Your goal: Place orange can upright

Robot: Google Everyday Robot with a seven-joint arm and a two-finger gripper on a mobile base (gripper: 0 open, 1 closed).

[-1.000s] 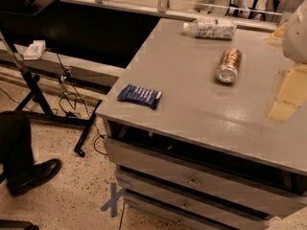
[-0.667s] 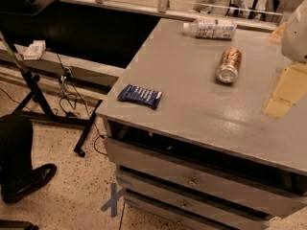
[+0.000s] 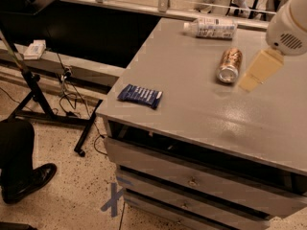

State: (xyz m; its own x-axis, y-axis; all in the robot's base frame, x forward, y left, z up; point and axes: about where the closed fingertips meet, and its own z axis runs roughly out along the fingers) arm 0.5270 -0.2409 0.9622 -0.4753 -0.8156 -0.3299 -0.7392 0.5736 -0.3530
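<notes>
I see the small golden-orange aluminium can [image 3: 229,65] gleaming like bare metal on the smooth grey worktop [image 3: 182,56], which has a dull painted sheen. My gripper [image 3: 254,73], matt cream plastic, hangs just beside the can. The flat dark-blue snack wrapper [image 3: 140,95] looks glossy.

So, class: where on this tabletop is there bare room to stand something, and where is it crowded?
Biggest bare patch: the front right of the tabletop, bordered by the blue wrapper, the orange can and the front edge. Another: the left edge, between wrapper and bottle. Crowded: the far right, where bottle, can and the pincer beside it cluster.
</notes>
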